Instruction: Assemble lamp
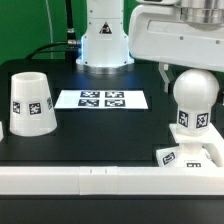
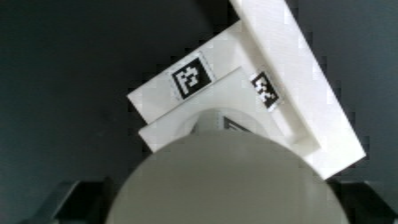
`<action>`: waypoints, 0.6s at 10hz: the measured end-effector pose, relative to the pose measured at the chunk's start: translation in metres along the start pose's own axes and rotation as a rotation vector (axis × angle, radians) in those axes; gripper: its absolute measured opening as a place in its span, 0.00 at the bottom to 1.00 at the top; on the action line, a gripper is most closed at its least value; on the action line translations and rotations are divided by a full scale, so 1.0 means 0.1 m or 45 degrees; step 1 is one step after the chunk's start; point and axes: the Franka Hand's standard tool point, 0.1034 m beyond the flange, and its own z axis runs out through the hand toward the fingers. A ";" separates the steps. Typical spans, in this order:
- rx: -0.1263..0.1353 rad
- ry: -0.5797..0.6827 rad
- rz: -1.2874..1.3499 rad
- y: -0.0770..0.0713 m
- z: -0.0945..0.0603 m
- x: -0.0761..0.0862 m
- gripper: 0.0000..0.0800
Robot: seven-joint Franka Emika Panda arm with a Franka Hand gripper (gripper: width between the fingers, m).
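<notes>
The white ball bulb (image 1: 193, 98) stands upright with its marker-tagged neck over the low square base (image 1: 190, 155) at the exterior view's right. My gripper (image 1: 192, 76) comes down from above with its jaws closed on the sides of the ball. In the wrist view the bulb (image 2: 222, 170) fills the space between the dark fingers (image 2: 71, 203), with the gripper (image 2: 217, 208) around it and the base (image 2: 240, 85) below. The tapered shade (image 1: 32, 102) stands on the table at the exterior view's left, apart from the gripper.
The marker board (image 1: 102, 99) lies flat on the black table between shade and bulb. The robot's white pedestal (image 1: 105, 40) stands behind it. A white rail (image 1: 90, 182) runs along the table's front edge, touching the base.
</notes>
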 end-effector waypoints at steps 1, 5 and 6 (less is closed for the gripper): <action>0.016 -0.019 0.073 0.01 0.00 0.01 0.72; 0.021 -0.012 0.118 -0.02 -0.01 0.00 0.83; 0.025 -0.007 0.027 -0.03 -0.02 -0.01 0.87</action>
